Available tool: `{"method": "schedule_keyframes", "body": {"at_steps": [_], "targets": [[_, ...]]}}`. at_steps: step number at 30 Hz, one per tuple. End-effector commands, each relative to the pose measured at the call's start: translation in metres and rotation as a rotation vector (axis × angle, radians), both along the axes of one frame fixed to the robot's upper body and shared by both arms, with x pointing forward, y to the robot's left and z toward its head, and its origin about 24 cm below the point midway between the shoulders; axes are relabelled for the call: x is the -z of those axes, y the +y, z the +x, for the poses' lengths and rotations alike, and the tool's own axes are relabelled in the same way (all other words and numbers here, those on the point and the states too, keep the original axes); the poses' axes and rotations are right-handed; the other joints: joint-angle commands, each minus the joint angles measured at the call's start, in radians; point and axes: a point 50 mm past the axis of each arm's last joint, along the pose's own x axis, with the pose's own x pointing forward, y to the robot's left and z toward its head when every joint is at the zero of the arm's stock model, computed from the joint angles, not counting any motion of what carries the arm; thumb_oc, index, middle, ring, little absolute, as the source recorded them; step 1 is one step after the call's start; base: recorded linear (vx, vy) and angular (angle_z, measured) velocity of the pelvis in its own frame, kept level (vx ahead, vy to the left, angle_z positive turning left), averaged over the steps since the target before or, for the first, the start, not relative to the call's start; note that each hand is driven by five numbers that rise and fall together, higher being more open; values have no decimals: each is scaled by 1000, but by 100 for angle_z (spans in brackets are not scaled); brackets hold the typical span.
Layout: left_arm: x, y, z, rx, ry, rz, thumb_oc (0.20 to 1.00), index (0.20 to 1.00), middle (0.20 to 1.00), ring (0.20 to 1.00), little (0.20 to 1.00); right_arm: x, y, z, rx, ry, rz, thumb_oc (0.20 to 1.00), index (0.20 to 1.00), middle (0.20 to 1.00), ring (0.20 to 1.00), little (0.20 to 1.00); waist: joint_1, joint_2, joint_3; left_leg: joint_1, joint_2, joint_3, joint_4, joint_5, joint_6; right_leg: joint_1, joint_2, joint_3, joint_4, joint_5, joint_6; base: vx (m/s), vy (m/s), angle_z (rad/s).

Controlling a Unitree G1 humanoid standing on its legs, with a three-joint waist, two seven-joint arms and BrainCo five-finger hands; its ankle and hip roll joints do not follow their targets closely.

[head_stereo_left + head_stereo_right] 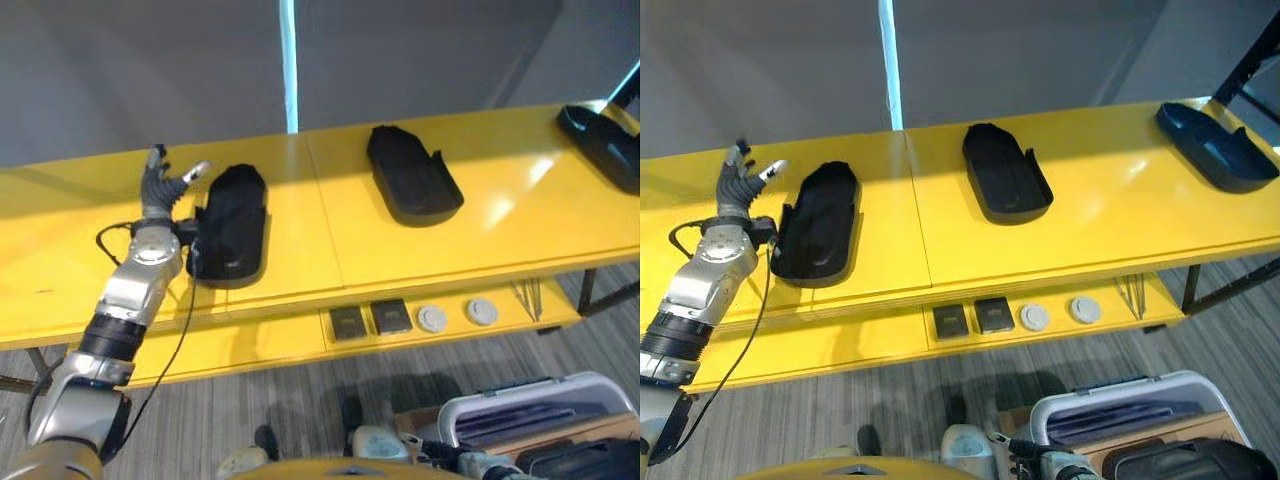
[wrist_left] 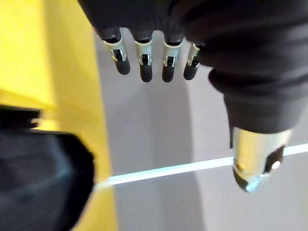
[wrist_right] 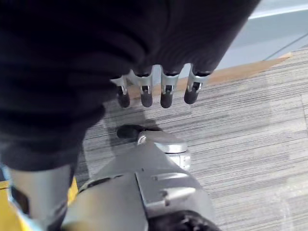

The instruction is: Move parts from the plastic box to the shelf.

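Three black moulded parts lie on the yellow shelf (image 1: 300, 270): one at the left (image 1: 232, 225), one in the middle (image 1: 412, 175) and one at the far right (image 1: 600, 140). My left hand (image 1: 160, 195) stands just left of the leftmost part (image 1: 818, 222), apart from it, open with straight fingers (image 2: 144, 62) and nothing in it. That part's dark edge (image 2: 38, 183) shows beside the hand in the left wrist view. My right hand (image 3: 166, 91) hangs low over the carpet, fingers relaxed and empty. The grey plastic box (image 1: 600, 385) with dark parts inside sits on the floor at the lower right.
On the shelf's lower level lie two dark square pieces (image 1: 347, 322) and two grey round discs (image 1: 432, 318). A grey wall stands behind the shelf. Bare yellow surface lies between the left and middle parts.
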Motion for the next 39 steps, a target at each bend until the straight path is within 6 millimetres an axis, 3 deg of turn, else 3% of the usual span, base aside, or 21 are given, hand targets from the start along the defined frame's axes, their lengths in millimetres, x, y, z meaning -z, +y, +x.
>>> {"method": "schedule_keyframes", "body": {"at_steps": [1, 2, 5, 7, 15, 19, 22, 27, 39], "targets": [[-52, 9, -14, 12, -298, 138, 542, 542, 542, 542, 542, 4, 4, -6, -15, 49, -9, 1000, 1000, 1000, 1000, 1000, 32, 21, -25, -39, 53, -50, -2, -69, -45, 109, -44, -46, 4, -195, 33, -59, 14, 19], [-59, 5, -26, 75, -378, 225, 200, 200, 200, 200, 200, 4, 5, -6, -19, 54, -8, 1000, 1000, 1000, 1000, 1000, 45, 17, -31, -31, 52, -56, -2, -74, -42, 117, -47, -52, 4, -195, 34, -49, 14, 14], [-63, -4, -39, 189, -405, 272, 200, 200, 200, 200, 200, 4, 5, -6, -25, 60, -5, 1000, 1000, 1000, 1000, 1000, 63, 13, -35, -24, 51, -64, -2, -81, -39, 129, -49, -64, 4, -198, 33, -51, 6, 3], [-47, -15, -52, 356, -377, 238, 200, 200, 200, 200, 200, 5, 7, -7, -11, 64, -5, 1000, 1000, 1000, 1000, 1000, 91, 6, -37, -20, 46, -82, -2, -91, -34, 142, -51, -80, 4, -203, 34, -56, 12, 26], [-7, -41, -87, 632, -404, -31, 200, 200, 200, 200, 200, 5, 6, -11, -35, 94, 5, 1000, 1000, 1000, 1000, 1000, 150, 2, -23, -37, 39, -112, -2, -96, -30, 143, -56, -118, 4, -193, 34, -37, 21, 15], [20, -69, -96, 770, -314, 35, 200, 200, 200, 200, 200, 4, 9, -3, -63, 92, 7, 1000, 1000, 1000, 1000, 1000, 171, 2, -7, -51, 36, -120, -2, -93, -28, 141, -57, -142, 4, -192, 32, -71, -18, 23], [48, -74, -96, 759, -193, 70, 200, 200, 200, 200, 200, 0, 6, 12, -21, 51, 4, 1000, 1000, 1000, 1000, 1000, 178, 16, 10, -68, 37, -120, -2, -83, -27, 131, -60, -153, 4, -189, 31, -55, 5, 18], [78, -73, -98, 718, -71, 115, 200, 200, 200, 200, 200, 0, 5, 9, 2, 59, 3, 1000, 1000, 1000, 1000, 1000, 167, 24, 22, -73, 35, -116, -2, -81, -29, 115, -58, -140, 4, -182, 33, 58, -1, 5], [82, -85, -90, 698, -47, 52, 200, 200, 200, 200, 200, 0, 0, 3, 4, 60, 1, 1000, 1000, 1000, 1000, 1000, 117, 40, 54, -100, 32, -100, -2, -79, -29, 67, -55, -97, 4, -174, 36, 34, -1, -8]]}}
